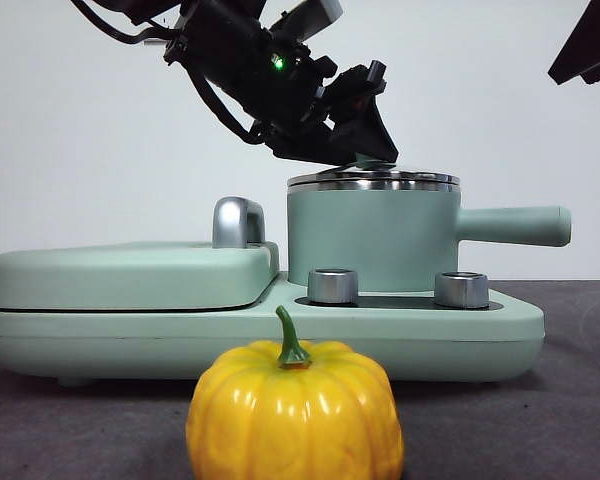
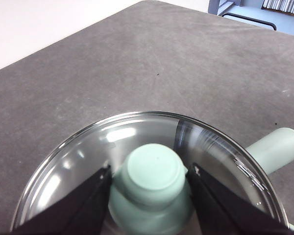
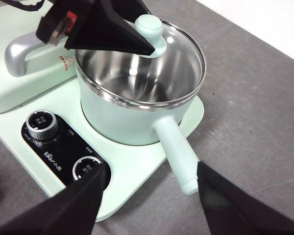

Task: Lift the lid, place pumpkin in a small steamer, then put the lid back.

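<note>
- At left, the griddle cover lies flat on the appliance base.
- Front centre, the pumpkin stands on the table, apart from the base.
- Left tool is closing on the lid knob; the lid sits on the small steamer.
- Right tool hovers open above the steamer handle.

lab or office | plain white wall | grey cloth-covered table | shelves
</note>
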Controlling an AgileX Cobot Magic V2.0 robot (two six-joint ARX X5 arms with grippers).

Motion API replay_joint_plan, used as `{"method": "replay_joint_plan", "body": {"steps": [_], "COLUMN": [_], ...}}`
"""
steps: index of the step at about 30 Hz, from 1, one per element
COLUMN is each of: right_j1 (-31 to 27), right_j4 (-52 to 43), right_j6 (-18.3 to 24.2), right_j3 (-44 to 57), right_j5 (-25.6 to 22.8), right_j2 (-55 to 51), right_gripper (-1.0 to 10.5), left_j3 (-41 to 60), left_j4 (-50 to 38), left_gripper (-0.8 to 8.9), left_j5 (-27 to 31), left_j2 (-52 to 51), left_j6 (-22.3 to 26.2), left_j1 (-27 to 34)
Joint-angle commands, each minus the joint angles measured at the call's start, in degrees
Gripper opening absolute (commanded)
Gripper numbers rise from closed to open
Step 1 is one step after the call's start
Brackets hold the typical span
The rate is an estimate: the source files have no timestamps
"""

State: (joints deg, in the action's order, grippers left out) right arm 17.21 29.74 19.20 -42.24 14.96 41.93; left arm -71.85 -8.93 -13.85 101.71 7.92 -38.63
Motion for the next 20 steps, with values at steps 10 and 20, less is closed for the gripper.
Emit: {"method": "replay_joint_plan", "body": {"steps": [10,20], "right_j1": [0.28,0.28], "right_j4": [-0.52,-0.52], "right_j6": [-0.76,-0.76], "right_j3": [-0.96,-0.96], "right_j5": [0.0,0.0], "right_j2": [0.28,0.28], "right_gripper": [3.0,3.0], "left_j3": [-1.49,-1.51], "left_j4": [-1.38,-1.2], "left_gripper": [0.07,0.07], "left_j5": [0.83,6.6], "left_j2": [1.29,-1.6], "left_j6": [-0.02,-0.02], "left_j1": [-0.72,-1.27]}}
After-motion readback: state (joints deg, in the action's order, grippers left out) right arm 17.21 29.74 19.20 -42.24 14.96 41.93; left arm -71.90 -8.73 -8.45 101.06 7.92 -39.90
